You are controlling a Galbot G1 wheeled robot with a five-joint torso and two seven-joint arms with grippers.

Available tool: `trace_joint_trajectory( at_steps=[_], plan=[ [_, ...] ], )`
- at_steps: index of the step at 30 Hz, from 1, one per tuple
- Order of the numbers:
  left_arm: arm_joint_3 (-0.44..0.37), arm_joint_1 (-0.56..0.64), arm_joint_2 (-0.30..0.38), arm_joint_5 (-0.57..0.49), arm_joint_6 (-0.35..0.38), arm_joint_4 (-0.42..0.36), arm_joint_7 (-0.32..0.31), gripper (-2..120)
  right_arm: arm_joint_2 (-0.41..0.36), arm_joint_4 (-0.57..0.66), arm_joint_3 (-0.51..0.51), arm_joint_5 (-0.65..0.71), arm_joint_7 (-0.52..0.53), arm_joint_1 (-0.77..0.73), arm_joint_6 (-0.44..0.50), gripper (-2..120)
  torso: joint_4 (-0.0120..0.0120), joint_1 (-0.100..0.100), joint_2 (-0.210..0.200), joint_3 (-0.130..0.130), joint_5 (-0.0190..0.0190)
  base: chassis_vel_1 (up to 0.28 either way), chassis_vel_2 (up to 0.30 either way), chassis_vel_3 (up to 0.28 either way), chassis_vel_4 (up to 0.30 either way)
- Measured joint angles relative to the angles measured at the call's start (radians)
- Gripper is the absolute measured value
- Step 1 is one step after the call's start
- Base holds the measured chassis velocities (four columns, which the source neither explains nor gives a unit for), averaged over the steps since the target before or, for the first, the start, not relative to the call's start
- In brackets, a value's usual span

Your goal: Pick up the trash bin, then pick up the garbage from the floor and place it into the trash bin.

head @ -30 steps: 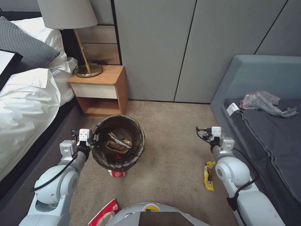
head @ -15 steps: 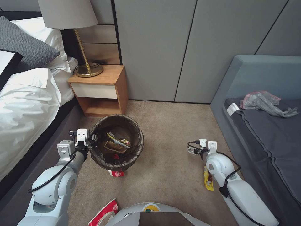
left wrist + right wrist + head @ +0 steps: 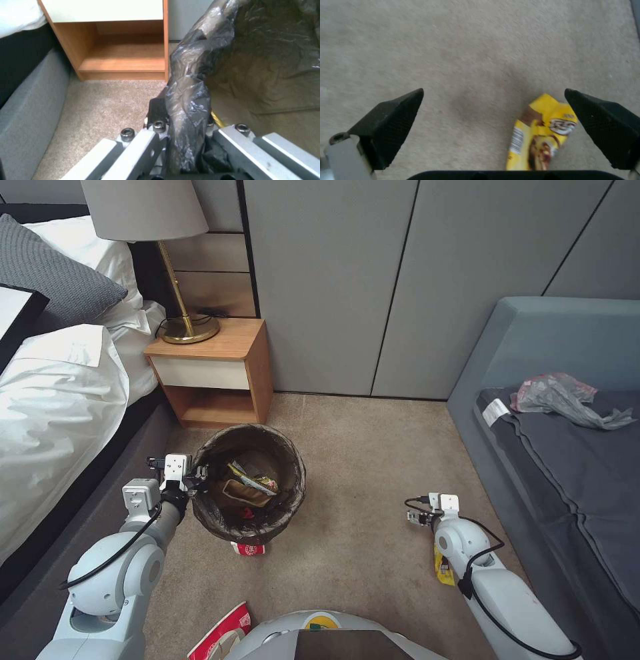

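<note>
The right gripper [image 3: 493, 130] hangs low over the carpet [image 3: 453, 50] with its jaws spread wide and nothing between them. The yellow snack wrapper [image 3: 538, 135] lies flat just below it, off-centre toward one black finger [image 3: 603, 130], its long axis running roughly along the gripper's reach and so across the line on which the jaws close; it is creased, with brown print and a barcode. This arm is much the nearer to it. Farther off, the left gripper [image 3: 200, 473] is clamped on the bagged rim of the trash bin [image 3: 293, 460], which holds wrappers and a tan paper bag [image 3: 240, 492]. A crushed red-and-white paper bowl [image 3: 248, 548] peeks out beside the bin's base.
</note>
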Motion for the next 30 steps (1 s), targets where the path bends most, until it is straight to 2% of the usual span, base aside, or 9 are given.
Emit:
trace_joint_trajectory(
  at_steps=[13, 22, 26, 27, 30],
  plan=[
    [0.004, -0.002, 0.0, 0.0, 0.0, 0.002, 0.0, 0, 0.015, -0.025, 0.011, -0.025, 0.005, -0.01, 0.002, 100, 0.0, 0.0, 0.0, 0.0, 0.0001, 0.0, 0.0, 0.0, 0.0],
    [0.005, -0.003, 0.002, 0.001, 0.0, 0.003, 0.001, 0, 0.055, -0.081, 0.021, -0.039, 0.011, -0.022, 0.008, 100, 0.0001, 0.0, 0.0, 0.0, 0.0002, 0.0, 0.0, 0.0, 0.0],
    [0.005, -0.005, 0.002, 0.001, 0.0, 0.004, 0.001, 0, 0.086, -0.138, 0.04, -0.061, 0.001, -0.029, 0.035, 100, 0.0005, 0.0, 0.0, 0.0, -0.0007, 0.0, 0.0, 0.0, 0.0],
    [0.006, -0.005, 0.0, 0.002, 0.0, 0.006, 0.002, 0, 0.103, -0.176, 0.048, -0.077, -0.013, -0.033, 0.046, 100, -0.0003, 0.0, 0.0, 0.0, 0.0006, 0.0, 0.0, 0.0, 0.0],
    [0.008, -0.006, -0.001, 0.003, 0.0, 0.008, 0.003, 0, 0.123, -0.236, 0.07, -0.107, -0.038, -0.033, 0.073, 100, 0.0001, 0.0, 0.0, 0.0, -0.0007, 0.0, 0.0, 0.0, 0.0]
  ],
)
